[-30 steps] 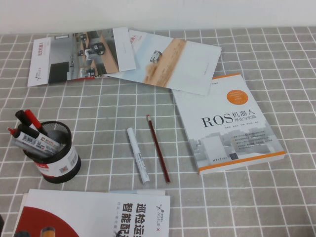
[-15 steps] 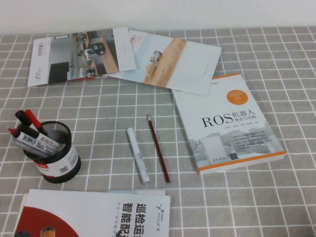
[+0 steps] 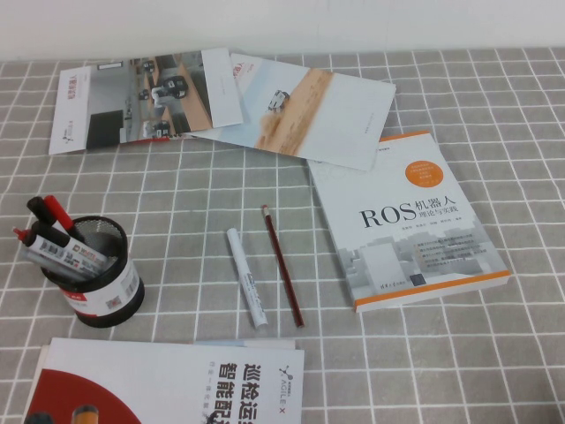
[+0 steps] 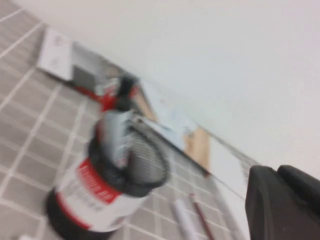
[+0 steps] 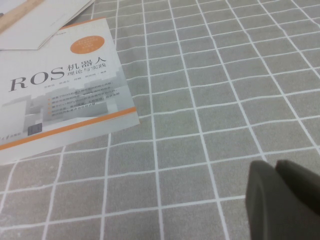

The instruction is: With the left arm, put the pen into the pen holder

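Nothing is done yet: the pen lies on the tablecloth beside the red pencil, apart from the pen holder. The left gripper hovers near the holder, the right gripper over bare cloth; both are closed

Wall: plain white, behind the table.
Table: grey cloth with white grid.
Light: seemingly even, soft.
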